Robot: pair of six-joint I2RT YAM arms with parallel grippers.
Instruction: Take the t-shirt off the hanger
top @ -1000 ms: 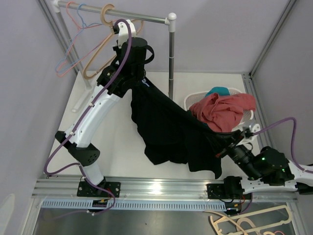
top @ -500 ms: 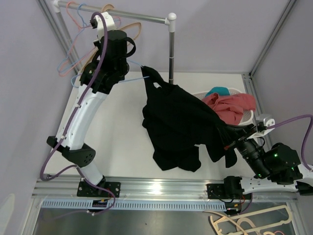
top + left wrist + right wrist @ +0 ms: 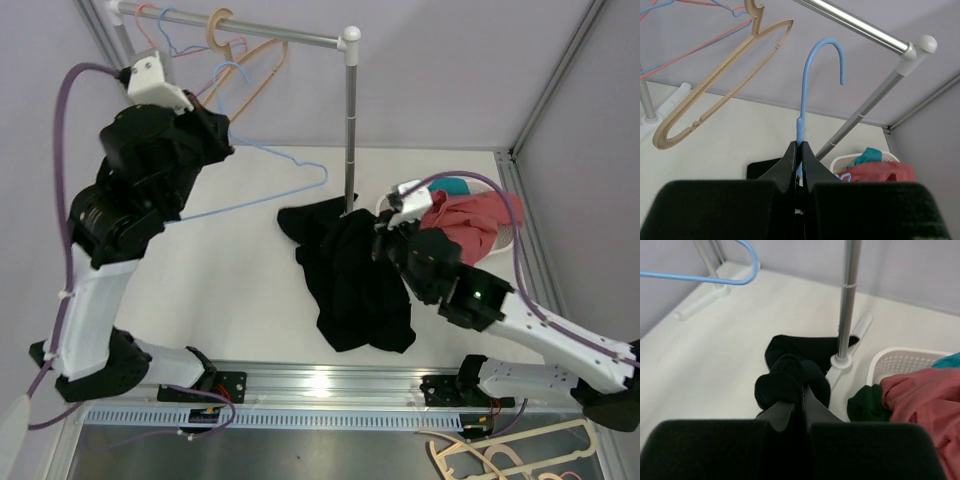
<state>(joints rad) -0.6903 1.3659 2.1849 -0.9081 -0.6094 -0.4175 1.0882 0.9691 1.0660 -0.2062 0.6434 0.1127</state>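
Note:
The black t-shirt (image 3: 355,285) lies crumpled on the white table by the foot of the rack pole and is off the hanger. My right gripper (image 3: 386,238) is shut on a bunched fold of it; the wrist view shows the fabric (image 3: 787,377) pinched in the gripper (image 3: 802,399). The bare blue wire hanger (image 3: 262,192) hangs in the air to the shirt's left. My left gripper (image 3: 800,150) is shut on the hanger's neck (image 3: 804,95), with the hook pointing up. In the top view the left gripper (image 3: 212,142) is raised at the far left.
The clothes rack has a horizontal rail (image 3: 280,34) and an upright pole (image 3: 350,120). Tan (image 3: 258,58), blue and pink hangers hang on the rail. A white basket (image 3: 511,236) with red and teal clothes (image 3: 470,222) stands right of the pole. Tan hangers (image 3: 510,455) lie below the front rail.
My left arm swung left and up, pulling the blue hanger clear of the shirt. The shirt dropped onto the table. My right gripper moved forward and left, still gripping the fabric.

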